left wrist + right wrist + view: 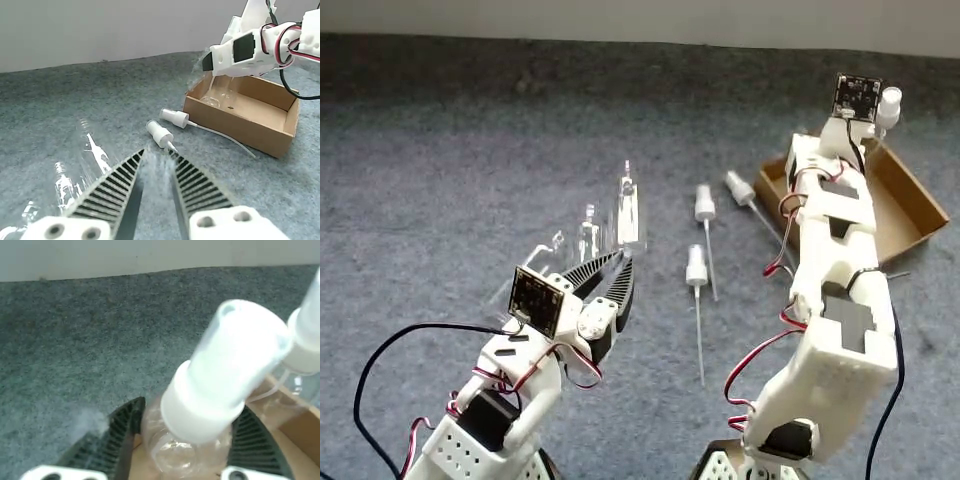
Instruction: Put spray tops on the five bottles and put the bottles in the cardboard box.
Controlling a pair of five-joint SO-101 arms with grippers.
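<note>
My right gripper (192,412) is opening around a clear bottle (172,452) that carries a white spray top (225,370). The bottle is in the cardboard box (920,205); a second topped bottle (306,342) is close beside it. In the left wrist view this bottle (220,92) reaches into the box (235,127). My left gripper (157,152) stands open above the grey mat with nothing between its fingers. Three bare clear bottles (628,205) (588,232) (545,250) lie just ahead of it. Three loose spray tops (705,203) (696,266) (738,185) with long tubes lie between the bottles and the box.
The grey mat (440,180) covers the table up to a pale wall at the back. The right arm (830,210) stretches over the near end of the box. Red and black cables loop near both arm bases.
</note>
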